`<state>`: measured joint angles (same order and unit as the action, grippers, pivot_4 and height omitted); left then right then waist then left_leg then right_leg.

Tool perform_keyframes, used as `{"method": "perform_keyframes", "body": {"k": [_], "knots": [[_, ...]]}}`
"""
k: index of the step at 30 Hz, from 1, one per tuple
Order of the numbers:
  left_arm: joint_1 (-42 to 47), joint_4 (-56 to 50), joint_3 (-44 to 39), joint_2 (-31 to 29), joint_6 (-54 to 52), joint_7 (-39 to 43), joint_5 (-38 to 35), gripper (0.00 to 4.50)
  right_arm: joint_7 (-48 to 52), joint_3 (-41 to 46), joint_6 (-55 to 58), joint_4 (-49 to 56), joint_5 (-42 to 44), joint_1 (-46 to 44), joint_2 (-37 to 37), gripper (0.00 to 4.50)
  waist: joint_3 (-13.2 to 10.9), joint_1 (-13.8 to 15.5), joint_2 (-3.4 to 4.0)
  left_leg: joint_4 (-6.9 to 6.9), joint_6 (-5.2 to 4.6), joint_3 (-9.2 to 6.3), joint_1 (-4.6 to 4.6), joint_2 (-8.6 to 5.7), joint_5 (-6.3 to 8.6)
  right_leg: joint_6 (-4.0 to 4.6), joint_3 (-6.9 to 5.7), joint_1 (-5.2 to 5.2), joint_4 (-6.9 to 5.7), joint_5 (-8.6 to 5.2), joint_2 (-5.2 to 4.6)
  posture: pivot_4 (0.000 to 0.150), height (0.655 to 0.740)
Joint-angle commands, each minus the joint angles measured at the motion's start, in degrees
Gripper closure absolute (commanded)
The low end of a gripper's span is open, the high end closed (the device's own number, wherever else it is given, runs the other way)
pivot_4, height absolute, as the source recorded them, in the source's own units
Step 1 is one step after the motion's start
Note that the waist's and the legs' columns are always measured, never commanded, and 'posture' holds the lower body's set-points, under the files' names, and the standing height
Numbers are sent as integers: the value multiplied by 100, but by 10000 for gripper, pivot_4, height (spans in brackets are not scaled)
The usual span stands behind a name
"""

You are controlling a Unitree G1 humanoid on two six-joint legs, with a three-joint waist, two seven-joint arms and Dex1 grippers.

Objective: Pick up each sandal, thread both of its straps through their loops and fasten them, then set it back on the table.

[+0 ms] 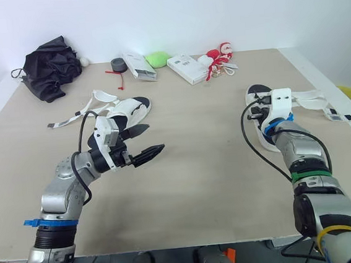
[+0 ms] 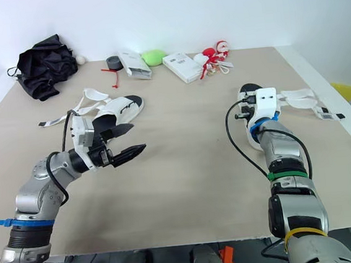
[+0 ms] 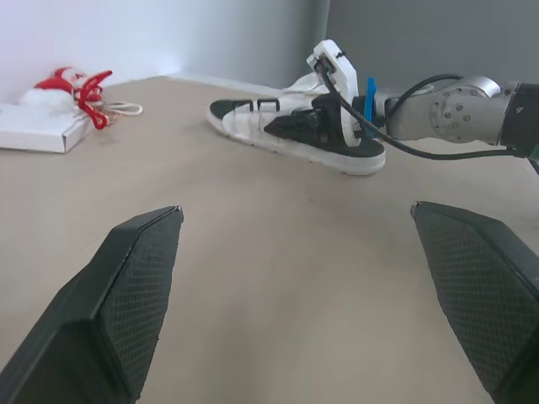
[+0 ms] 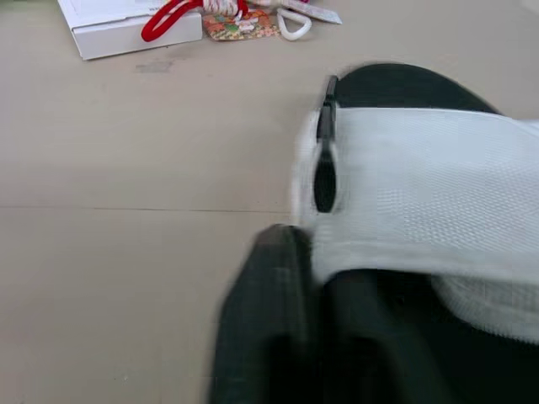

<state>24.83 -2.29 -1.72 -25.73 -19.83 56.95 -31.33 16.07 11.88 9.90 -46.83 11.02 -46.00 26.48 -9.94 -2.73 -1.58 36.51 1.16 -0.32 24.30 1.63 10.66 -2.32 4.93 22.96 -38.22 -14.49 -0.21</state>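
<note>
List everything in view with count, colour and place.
left sandal: 1, white and black, left side, straps splayed
right sandal: 1, white and black, right side
fabric bundle: 1, black, far left corner
ball: 1, white, beside the bundle
tape roll: 1, grey, far edge
narrow box: 1, white, beside the tape
green lump: 1, green, far edge
flat box: 1, white, far middle
Santa toy: 1, red and white, beside flat box
left end effector: 1, black, open, near left sandal
right end effector: 1, black, at right sandal
</note>
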Motion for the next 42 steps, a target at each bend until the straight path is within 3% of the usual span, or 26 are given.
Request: {"method": "perform_keyframes", "body": {"k": [1,7,12,17,23,29,42], "knots": [[250,94,48,-3,182,162,67,0,40,121,22,219,80,295,-57,44072,0,7,0,0,0,-1,0,0,0,0,-1,-1,0,0,0,1500,7400],[403,439,27,-139,289,416,142,0,150,258,330,564,280,420,-45,44072,0,11,0,-10,0,-6,0,0,1,1,-6,0,2,-4,0,1500,7400],[704,888,-38,-557,230,860,205,0,1410,36,975,2107,800,884,140,44072,-1,2,2,-13,0,-8,3,1,1,2,-8,4,2,-5,2,1500,7400],[906,1208,-100,-814,427,1293,206,0,3607,-1058,1613,4605,1401,1902,806,44072,-12,-26,20,-18,-1,-2,17,3,2,1,-2,27,0,-6,4,1500,7400],[1070,1687,-245,-613,789,1008,333,0,5101,-2533,1414,5919,1110,2329,1343,44072,-14,6,21,-7,-3,-14,26,13,3,-31,-13,32,0,-24,17,1500,7400],[936,1709,-6,-556,986,1246,532,0,5571,-3319,1055,4983,575,1498,893,44072,-18,-5,9,13,5,-4,26,14,-3,-33,-9,29,0,-13,12,1500,7400],[779,1662,220,-657,1170,1498,886,0,6271,-3057,431,2613,327,347,746,44072,-19,21,7,11,3,-9,22,16,-15,-11,-14,27,-8,3,15,1500,7400]]}}
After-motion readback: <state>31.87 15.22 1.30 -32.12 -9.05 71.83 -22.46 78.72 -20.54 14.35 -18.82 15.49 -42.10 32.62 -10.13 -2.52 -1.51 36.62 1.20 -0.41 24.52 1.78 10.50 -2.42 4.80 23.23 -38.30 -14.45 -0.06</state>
